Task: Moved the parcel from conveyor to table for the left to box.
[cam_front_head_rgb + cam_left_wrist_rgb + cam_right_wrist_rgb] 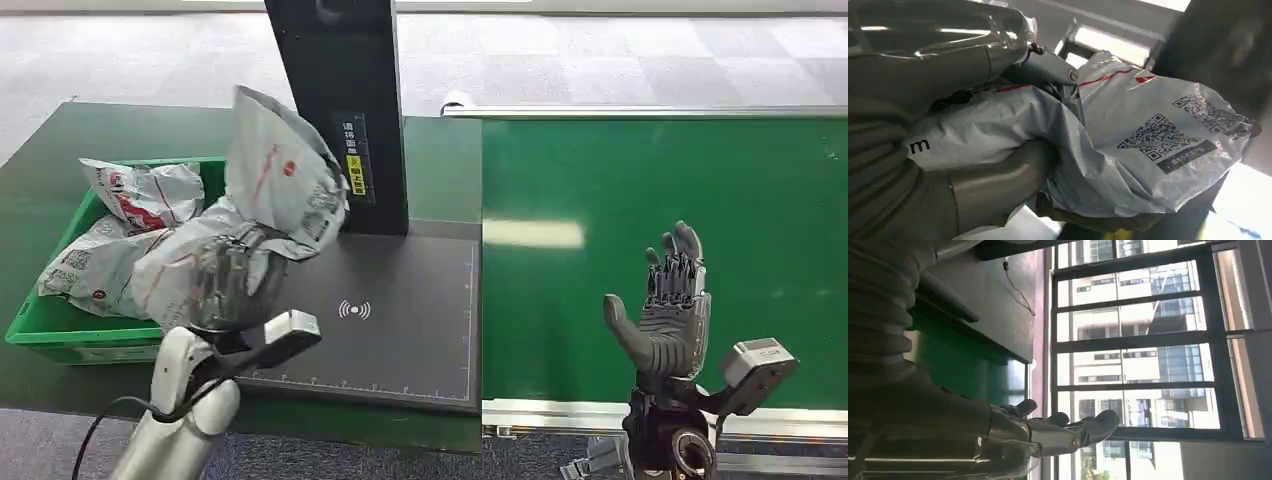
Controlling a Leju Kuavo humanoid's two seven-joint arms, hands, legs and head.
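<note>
My left hand [232,285] has its fingers [1045,67] wrapped tight around a crumpled grey plastic mailer parcel with red print and black code labels [285,180]. In the left wrist view the thumb presses into the film from one side while the darker fingers close over it from the other, so the bag is bunched at the grip and balloons out past it.

From the fingers the parcel rises up and away from me, its long axis tilted nearly upright. Its lower, gripped end hangs over the edge of the dark scanning mat with a wireless symbol [400,320], close to the near right corner of the green plastic crate [45,335], and its top leans toward the black upright scanner post [345,110].

The crate lies just to the left of my left hand and already holds other grey mailer bags [120,235]. I judge the coming move to be a short carry leftward, then letting the bag drop in lengthwise.

My right hand [665,315] stands over the green conveyor belt [700,180], palm turned inward, fingers apart and upright, holding nothing. It is well apart from the parcel, so the left hand is the only one placed for boxing. The loose upper half could flop and catch the crate's rim.
</note>
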